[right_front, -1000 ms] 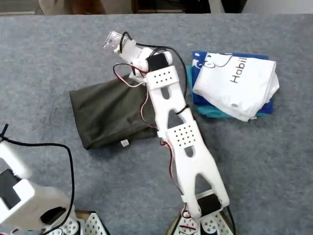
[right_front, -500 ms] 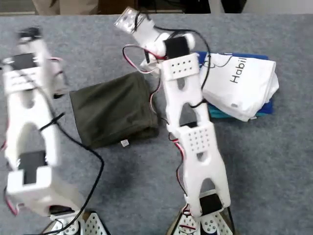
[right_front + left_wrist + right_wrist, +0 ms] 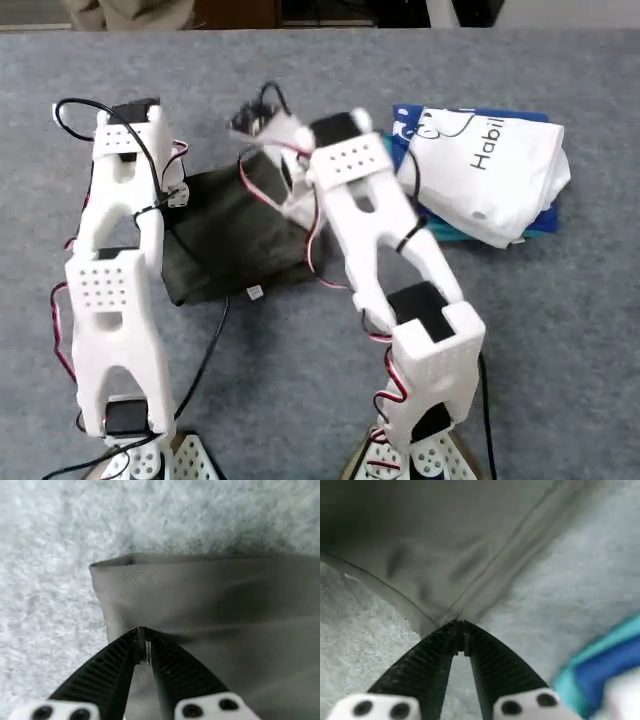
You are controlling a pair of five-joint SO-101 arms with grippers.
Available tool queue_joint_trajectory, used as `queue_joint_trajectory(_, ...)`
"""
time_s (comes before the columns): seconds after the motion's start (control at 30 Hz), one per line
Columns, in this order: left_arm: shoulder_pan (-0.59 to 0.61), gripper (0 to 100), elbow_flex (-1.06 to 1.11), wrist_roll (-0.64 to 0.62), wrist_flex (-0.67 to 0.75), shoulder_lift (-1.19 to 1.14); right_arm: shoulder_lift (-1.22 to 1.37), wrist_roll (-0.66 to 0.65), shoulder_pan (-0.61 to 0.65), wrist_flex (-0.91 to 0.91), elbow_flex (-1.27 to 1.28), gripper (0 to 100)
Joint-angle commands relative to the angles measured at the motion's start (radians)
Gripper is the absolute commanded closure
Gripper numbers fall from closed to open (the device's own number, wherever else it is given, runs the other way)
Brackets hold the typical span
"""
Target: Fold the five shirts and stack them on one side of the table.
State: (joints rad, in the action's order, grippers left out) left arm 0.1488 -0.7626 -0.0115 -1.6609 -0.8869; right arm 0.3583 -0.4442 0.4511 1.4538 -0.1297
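A folded dark olive shirt (image 3: 235, 235) lies on the grey carpeted table (image 3: 300, 380) between the two arms. My left gripper (image 3: 172, 200) is at the shirt's left edge. In the left wrist view this gripper (image 3: 143, 647) is shut, resting on the dark shirt (image 3: 225, 595) just inside its corner. My right gripper (image 3: 290, 195) is at the shirt's right edge. In the right wrist view it (image 3: 460, 637) is shut at the corner of the dark shirt (image 3: 445, 545), where the hem runs into the tips.
A stack of folded shirts lies at the right: a white printed one (image 3: 490, 170) on top, a blue one (image 3: 405, 120) and a teal one (image 3: 440, 232) under it. Its blue and teal edges (image 3: 605, 675) lie close to the right gripper. Bare carpet spans the front.
The left arm has swung in from the front left and come down on the shirt's left edge. The right gripper has moved from beyond the shirt to its right edge.
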Motion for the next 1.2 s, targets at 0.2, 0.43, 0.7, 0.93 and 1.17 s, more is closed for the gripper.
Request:
queue_joint_trajectory(0.2,-0.002,98,-0.318,-0.011,-0.098,-0.171,0.002,0.003,-0.076,-0.175,0.318,99.6)
queue_joint_trajectory(0.43,-0.002,98,-0.330,-0.005,-0.098,-0.170,-0.082,0.005,-0.104,-0.109,0.257,99.6)
queue_joint_trajectory(0.7,0.000,98,-0.305,-0.003,-0.101,-0.073,-0.245,0.005,-0.105,0.048,0.168,99.6)
queue_joint_trajectory(0.93,-0.008,98,-0.118,0.051,-0.101,0.272,-0.335,0.011,-0.102,0.333,0.262,99.6)
queue_joint_trajectory(1.17,0.077,98,0.267,0.144,-0.100,0.699,-0.568,0.028,-0.093,0.327,0.441,99.4)
